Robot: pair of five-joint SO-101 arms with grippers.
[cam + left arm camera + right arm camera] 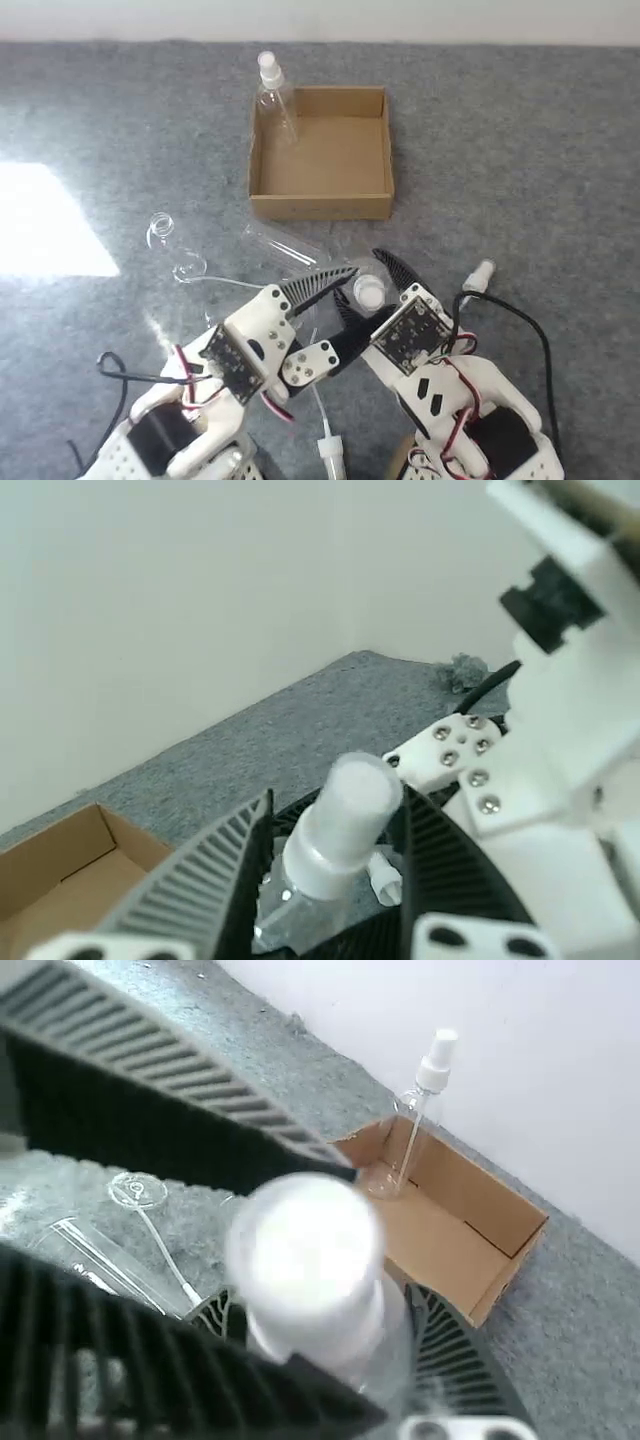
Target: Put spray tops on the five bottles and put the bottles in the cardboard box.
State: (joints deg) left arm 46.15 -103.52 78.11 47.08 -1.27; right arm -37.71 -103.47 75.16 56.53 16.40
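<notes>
On the near side of the cardboard box, at the very front of the worktop, a loose white sprayer lay between the two arm bases, with its thin tube pointing toward the box. The worktop was covered with a grey, felt-like, speckled cloth.

A little closer to the box, the two arms met over one bottle. The left claw had ribbed black fingers with white plastic shells. It was half open and opening at the clear, round held bottle, and the bottle stood almost upright in front of the box's front wall. The right claw had the same ribbed shape. It was closed around the clear body below the white cylindrical spray top that sat on this bottle's neck.

To the right of the claws, still before the box front, a second loose sprayer lay beside a black cable.

Two topless bottles of clear, glossy plastic lay on their sides on the cloth. One was just in front of the box's front wall. The other was off toward the box's front left corner, with its open round mouth showing.

The box was square and shallow, made of plain brown cardboard, and open at the top. In its far left corner a finished bottle stood, slim and transparent, with a white sprayer on top. It leaned against the box wall.
</notes>
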